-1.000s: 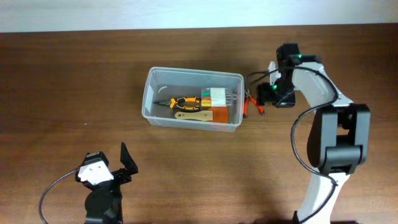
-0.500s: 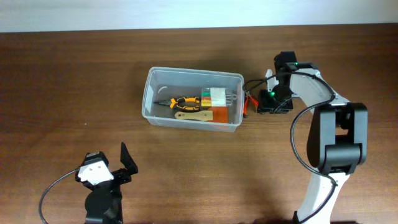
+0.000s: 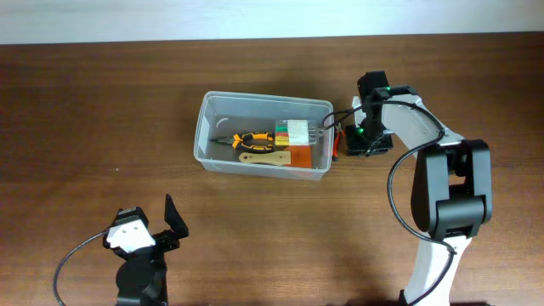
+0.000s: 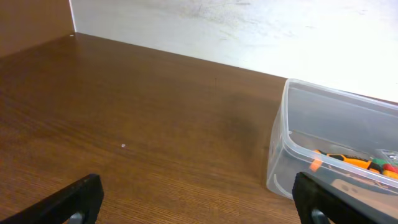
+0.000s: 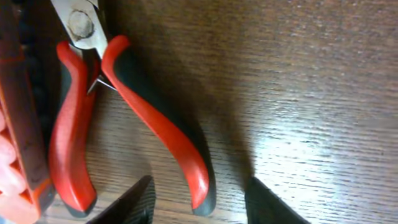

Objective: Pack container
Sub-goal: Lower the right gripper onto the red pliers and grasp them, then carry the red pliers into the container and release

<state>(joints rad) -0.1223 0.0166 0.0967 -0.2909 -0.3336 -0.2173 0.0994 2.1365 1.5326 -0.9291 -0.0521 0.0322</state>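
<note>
The clear plastic container (image 3: 208, 127) stands mid-table and holds orange-black pliers (image 3: 251, 139), a wooden piece and a multicoloured block; it also shows in the left wrist view (image 4: 292, 155). Red-handled pliers (image 5: 143, 106) lie on the table just right of the container (image 3: 339, 143). My right gripper (image 5: 199, 199) is open, low over the table, with one pliers handle between its fingertips; it is not closed on it. In the overhead view it is at the container's right end (image 3: 357, 140). My left gripper (image 4: 199, 199) is open and empty, near the table's front left (image 3: 161, 229).
The brown wooden table (image 3: 102, 102) ends at a white wall along the back (image 4: 249, 25). A black cable runs by the right arm (image 3: 348, 104). An orange-red object edge shows at the left of the right wrist view (image 5: 15, 124).
My right gripper has moved left and down toward the red-handled pliers beside the container. The left arm has not moved.
</note>
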